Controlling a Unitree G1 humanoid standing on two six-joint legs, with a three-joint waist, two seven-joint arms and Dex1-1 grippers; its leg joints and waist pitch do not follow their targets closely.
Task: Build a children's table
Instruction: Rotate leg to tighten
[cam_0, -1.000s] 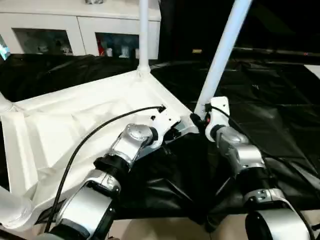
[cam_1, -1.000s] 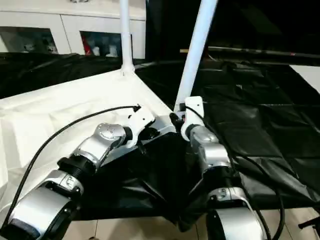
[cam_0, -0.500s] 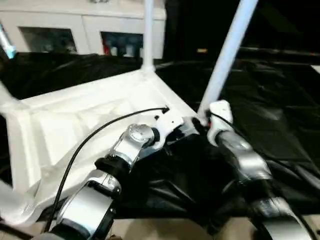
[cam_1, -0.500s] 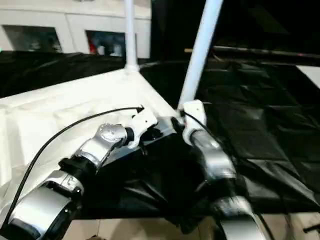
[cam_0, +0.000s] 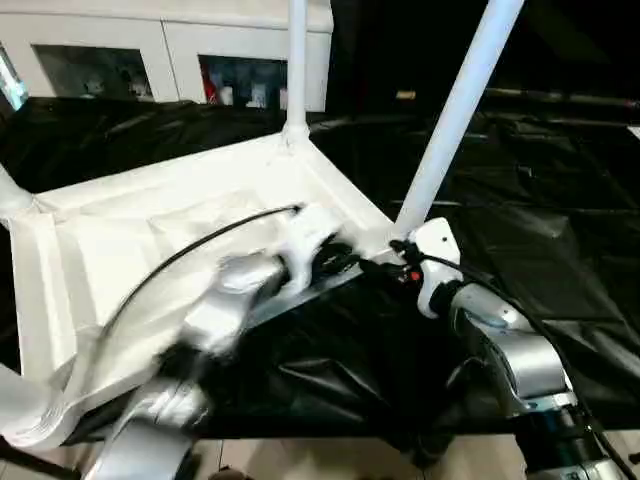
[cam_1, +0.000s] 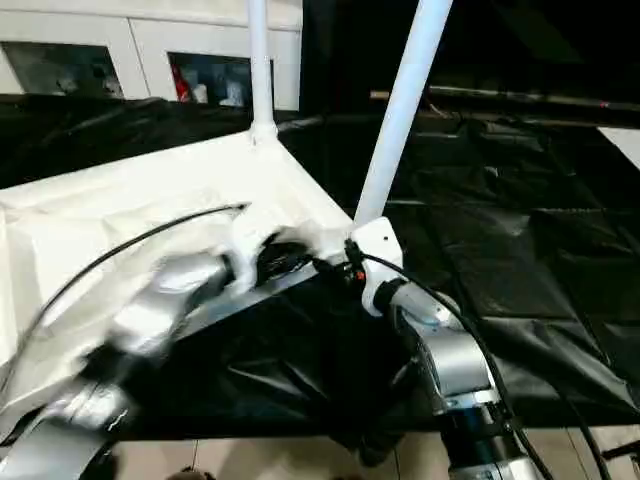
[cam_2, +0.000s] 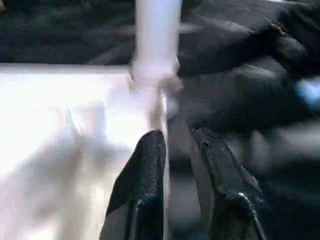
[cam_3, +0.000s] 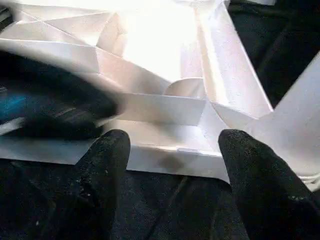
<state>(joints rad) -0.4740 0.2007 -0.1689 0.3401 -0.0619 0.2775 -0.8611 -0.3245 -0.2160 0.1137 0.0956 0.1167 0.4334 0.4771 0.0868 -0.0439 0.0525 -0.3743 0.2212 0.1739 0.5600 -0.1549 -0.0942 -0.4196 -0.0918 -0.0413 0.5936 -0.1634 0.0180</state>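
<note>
Tabletop (cam_0: 180, 240) lies upside down on the black-sheeted worktop (cam_0: 560, 240), ribbed underside up. Four legs are seated in corner sockets. The near-right leg (cam_0: 455, 110) rises from its socket and leans toward 1 o'clock. The far leg (cam_0: 296, 60) stands upright at 12. Stubs of two more legs show at the picture's left edge, at 9 and 7 o'clock.

Key relation: the near-right corner of the tabletop lies between the two hands. Right hand (cam_3: 175, 150) is the nearer to that leg's base. In its wrist view the tabletop's edge runs across between the two fingers (cam_3: 107, 155), with the leg base just beside one finger.

Right hand: jaws wide, holding nothing, no contact visible.

Left hand (cam_2: 177, 150): jaws a narrow gap apart. They straddle the tabletop's rim. Cannot tell whether the pads touch it. Nothing appears to be gripped.

Judgement: all legs look seated; what remains is probably turning the table upright.
</note>
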